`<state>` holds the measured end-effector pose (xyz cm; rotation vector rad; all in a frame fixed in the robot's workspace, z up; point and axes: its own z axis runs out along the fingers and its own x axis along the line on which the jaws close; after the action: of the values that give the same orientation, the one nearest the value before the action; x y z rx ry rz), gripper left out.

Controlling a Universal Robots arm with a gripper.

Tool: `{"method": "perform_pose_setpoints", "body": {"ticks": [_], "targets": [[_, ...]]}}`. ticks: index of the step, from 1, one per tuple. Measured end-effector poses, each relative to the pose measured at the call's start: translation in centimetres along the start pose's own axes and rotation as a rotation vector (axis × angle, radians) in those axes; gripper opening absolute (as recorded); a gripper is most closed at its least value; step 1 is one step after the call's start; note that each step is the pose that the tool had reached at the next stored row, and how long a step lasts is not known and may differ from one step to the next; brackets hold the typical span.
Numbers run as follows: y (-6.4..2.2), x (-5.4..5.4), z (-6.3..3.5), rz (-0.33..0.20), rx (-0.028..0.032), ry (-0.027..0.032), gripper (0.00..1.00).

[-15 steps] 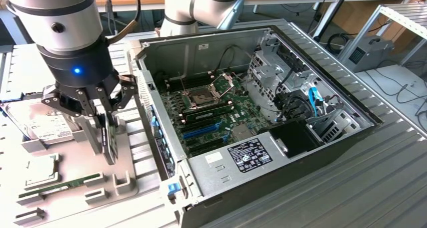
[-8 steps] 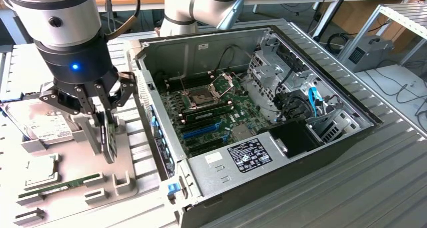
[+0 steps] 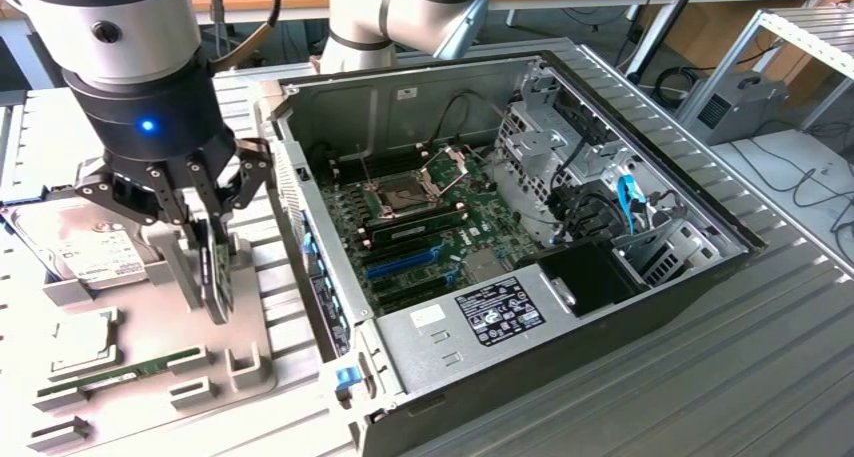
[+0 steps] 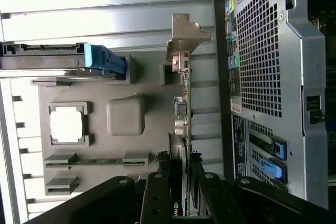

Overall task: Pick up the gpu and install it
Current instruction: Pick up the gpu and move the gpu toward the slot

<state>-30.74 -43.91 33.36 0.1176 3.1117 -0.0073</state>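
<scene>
Claw: you have the gripper [image 3: 207, 222] low over the grey fixture [image 3: 260, 317], its fingers [image 4: 157, 182] clenched on the two faces of the gpu [image 3: 216, 282]; it is grasping the card near one end

Task item: the gpu [image 4: 185, 93] stands on edge, upright, above the fixture [image 4: 152, 135] on the side nearest the computer case [image 3: 400, 102]; its silver bracket [image 4: 186, 35] is at the end away from the gripper [image 4: 178, 169]; you cannot tell whether its lower edge sits in the fixture or has come free of it

Case: open side up, lying on the ribbed metal table [image 3: 747, 377], at the exterior view's right of the fixture; motherboard [image 3: 427, 227] exposed inside; the perforated rear panel [image 4: 257, 51] faces the fixture

Other stock on the fixture: hard drive [image 3: 80, 252] with white label, just beside the gripper on the exterior view's left; a square chip [image 3: 83, 342] in its frame; RAM stick [image 3: 120, 369] standing on its long edge in its holders, well apart from the gpu
</scene>
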Motion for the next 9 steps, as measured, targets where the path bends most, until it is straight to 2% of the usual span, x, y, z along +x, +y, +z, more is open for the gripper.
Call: {"method": "perform_pose_setpoints", "body": {"ticks": [9], "targets": [[0.00,-0.02,-0.73,0.000,0.0003,0.0000,0.26]]}}
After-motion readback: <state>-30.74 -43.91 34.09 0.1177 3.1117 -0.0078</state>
